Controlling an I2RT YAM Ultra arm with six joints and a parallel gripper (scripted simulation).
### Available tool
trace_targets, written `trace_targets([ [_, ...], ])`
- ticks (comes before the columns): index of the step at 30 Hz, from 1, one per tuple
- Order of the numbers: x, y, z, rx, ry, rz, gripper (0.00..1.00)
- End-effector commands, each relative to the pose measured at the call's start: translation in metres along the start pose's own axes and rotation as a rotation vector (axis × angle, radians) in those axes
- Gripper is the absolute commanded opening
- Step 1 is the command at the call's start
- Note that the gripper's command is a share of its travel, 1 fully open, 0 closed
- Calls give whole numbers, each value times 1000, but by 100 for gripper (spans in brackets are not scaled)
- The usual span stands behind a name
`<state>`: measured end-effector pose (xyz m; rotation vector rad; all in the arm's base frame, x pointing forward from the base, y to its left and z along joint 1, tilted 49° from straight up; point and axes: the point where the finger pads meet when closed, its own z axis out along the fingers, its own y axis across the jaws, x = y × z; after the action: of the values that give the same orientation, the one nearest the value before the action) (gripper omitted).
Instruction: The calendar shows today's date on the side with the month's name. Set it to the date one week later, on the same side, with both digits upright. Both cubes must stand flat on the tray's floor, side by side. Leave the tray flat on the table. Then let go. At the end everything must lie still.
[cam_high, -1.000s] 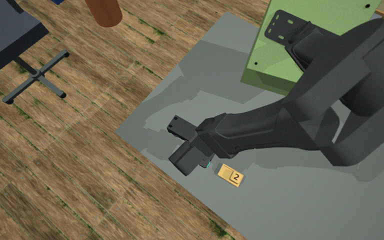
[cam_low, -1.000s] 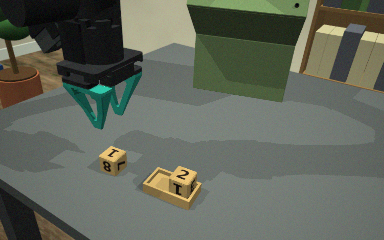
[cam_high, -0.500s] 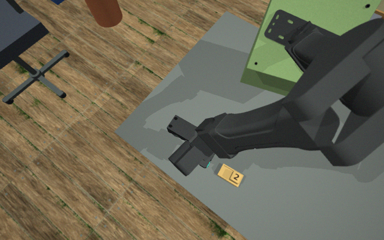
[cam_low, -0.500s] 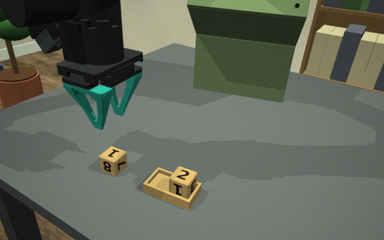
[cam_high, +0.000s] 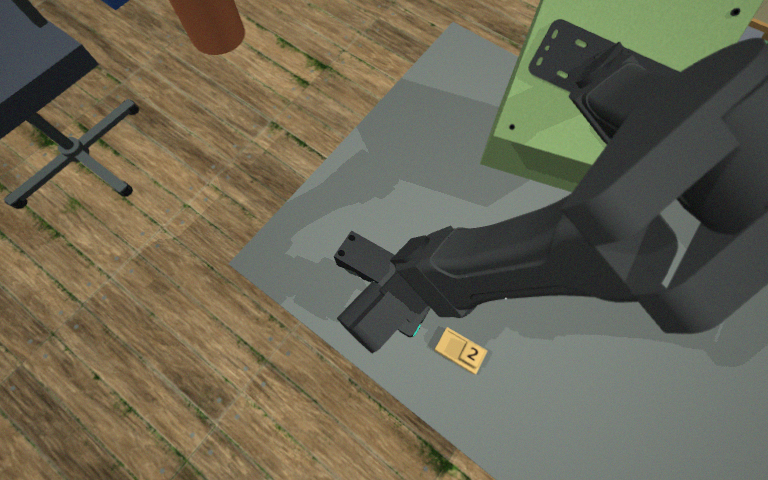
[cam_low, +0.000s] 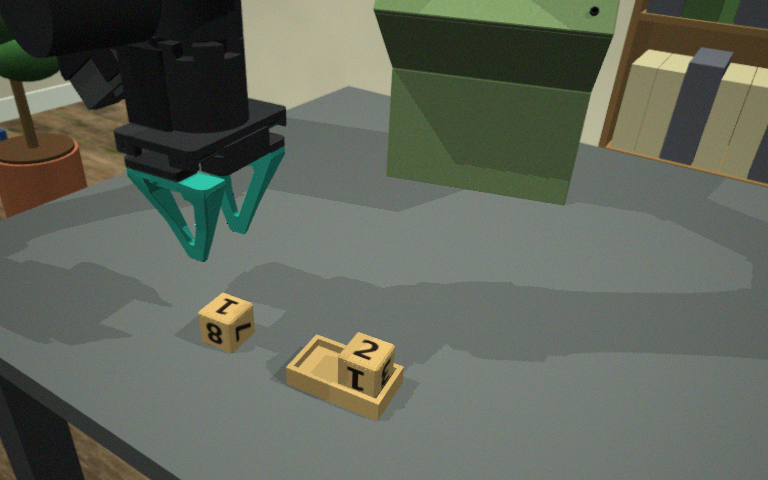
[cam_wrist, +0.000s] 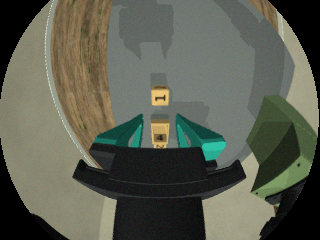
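Calendar tray, a shallow rectangle of pale yellow wood (cam_high: 455, 362) (cam_low: 331, 390) (cam_wrist: 160, 121), lies flat on the grey desk (cam_high: 566, 396) (cam_low: 509, 407) (cam_wrist: 210, 65), near its edge. Seated in one end of it is a pale wooden cube with black digits (cam_high: 472, 353) (cam_low: 365, 365) (cam_wrist: 160, 138). Its top reads 2. In the exterior view, the face toward the viewer shows an upside-down 1, and the face to the right shows a 3, partly hidden by the rim. The wrist view shows a 4 on the face toward the tray's other half, where the wooden floor is exposed.

A second pale wooden cube with black digits (cam_low: 225, 323) (cam_wrist: 160, 96) sits flat on the desk, outside the tray, just past its unfilled end and not touching it. Its top shows a 1; its sides show an upright 8 and a turned 7.

Above the desk hangs the end effector, black with two teal triangular fingers (cam_high: 387, 285) (cam_low: 220, 246). It points down, its fingers about halfway apart, holding nothing. The black jointed arm (cam_high: 509, 254) (cam_low: 192, 84) carries it. Farther back on the desk stands a large green block (cam_high: 532, 113) (cam_low: 481, 124) (cam_wrist: 280, 135).
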<state>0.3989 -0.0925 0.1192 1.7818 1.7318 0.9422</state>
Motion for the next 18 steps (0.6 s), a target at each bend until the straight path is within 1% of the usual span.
trace_targets([
  [1,-2,1,0,-3,-10,1,47],
  [10,-2,1,7,-3,-10,1,47],
  [18,-2,1,19,-3,-10,1,47],
])
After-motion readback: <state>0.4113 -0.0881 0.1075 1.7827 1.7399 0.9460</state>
